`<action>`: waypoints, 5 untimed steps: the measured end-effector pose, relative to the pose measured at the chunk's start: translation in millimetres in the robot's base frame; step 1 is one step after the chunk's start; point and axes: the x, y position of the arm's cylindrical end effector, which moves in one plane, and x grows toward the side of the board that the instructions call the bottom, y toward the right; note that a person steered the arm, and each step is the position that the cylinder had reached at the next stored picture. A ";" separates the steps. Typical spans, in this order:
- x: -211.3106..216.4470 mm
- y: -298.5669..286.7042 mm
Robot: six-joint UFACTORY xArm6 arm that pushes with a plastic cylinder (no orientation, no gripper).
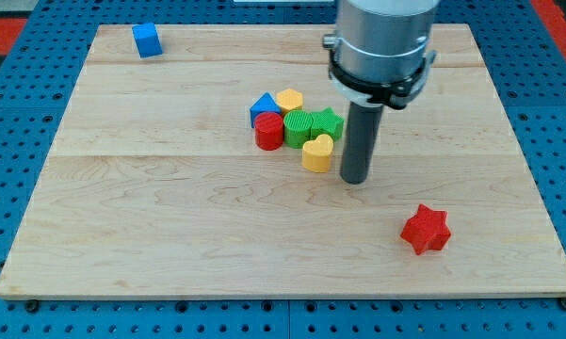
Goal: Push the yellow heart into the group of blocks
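Arm housing is cut off at the view's top; only the rod shows, vertical, holding nothing. Its tip (355,179) sits just right of the yellow heart (316,152), small gap. Heart touches the cluster's lower right edge. Counts: cluster holds blue triangle (262,106), yellow block (289,99), red cylinder (269,131), two green blocks (299,128) (328,121), shapes unclear. One blue cube (147,40) far upper left of heart, one red star (426,229) lower right.

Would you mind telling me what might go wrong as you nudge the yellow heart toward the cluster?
My tip sits just to the view's right of the yellow heart block, which already touches the green blocks. Pushing too hard may scatter the cluster, displacing the red cylinder. An off-centre push could slide the heart toward the view's bottom.
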 end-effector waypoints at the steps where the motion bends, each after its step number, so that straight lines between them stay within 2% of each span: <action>1: -12.5 11.7; 5: -18.0 -69.7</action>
